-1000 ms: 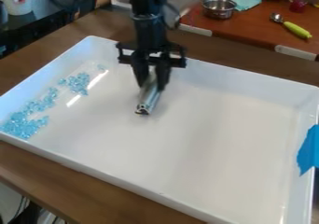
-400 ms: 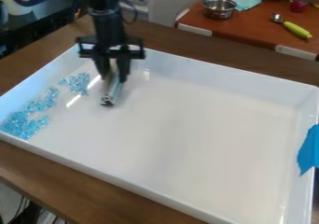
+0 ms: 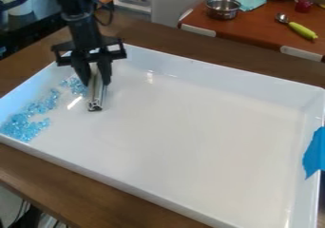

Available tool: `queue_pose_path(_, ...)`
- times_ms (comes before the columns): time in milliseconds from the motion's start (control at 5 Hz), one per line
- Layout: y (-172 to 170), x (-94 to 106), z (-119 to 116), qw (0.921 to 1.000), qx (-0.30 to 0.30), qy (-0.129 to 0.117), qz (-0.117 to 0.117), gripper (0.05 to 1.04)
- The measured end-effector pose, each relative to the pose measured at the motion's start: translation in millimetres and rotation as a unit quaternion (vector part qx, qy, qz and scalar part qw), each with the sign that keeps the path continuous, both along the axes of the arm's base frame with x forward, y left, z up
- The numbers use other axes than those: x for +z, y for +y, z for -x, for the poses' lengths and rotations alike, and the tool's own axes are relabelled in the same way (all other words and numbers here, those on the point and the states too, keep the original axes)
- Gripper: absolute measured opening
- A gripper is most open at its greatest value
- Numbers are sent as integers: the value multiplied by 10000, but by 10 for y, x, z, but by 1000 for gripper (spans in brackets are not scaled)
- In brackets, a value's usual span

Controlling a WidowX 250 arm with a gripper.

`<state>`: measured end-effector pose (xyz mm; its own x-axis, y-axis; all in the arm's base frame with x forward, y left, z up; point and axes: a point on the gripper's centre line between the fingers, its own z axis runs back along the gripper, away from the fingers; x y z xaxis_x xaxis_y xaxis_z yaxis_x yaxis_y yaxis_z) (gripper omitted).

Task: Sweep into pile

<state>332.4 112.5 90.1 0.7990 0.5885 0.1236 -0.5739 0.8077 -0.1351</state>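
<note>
The black gripper (image 3: 96,83) hangs over the left part of the white tray, shut on a silvery metal bar (image 3: 96,99) that points down toward the tray floor. Light-blue beads (image 3: 24,126) lie scattered along the tray's left side, thickest in the near left corner. A smaller cluster of beads (image 3: 76,86) sits farther back, just left of the gripper and partly hidden by it. Whether the bar touches the tray floor or those beads, I cannot tell.
High white walls surround the tray (image 3: 130,184), with blue tape (image 3: 314,152) on the right one. Beyond the tray, a reddish-brown table holds a metal pot (image 3: 223,7), a teal cloth (image 3: 247,0) and a spoon with a green handle (image 3: 302,30).
Holding the bar, the gripper has moved left across the tray, from near its back middle to beside the farther bead cluster. The beads show no clear shift.
</note>
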Motion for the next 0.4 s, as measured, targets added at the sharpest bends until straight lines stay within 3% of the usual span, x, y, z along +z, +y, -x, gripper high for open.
queue_pose_path(200,50,-5,57,9936,1060,88,380,372)
queue_pose_path(400,85,-27,155,9832,1685,289,642,372)
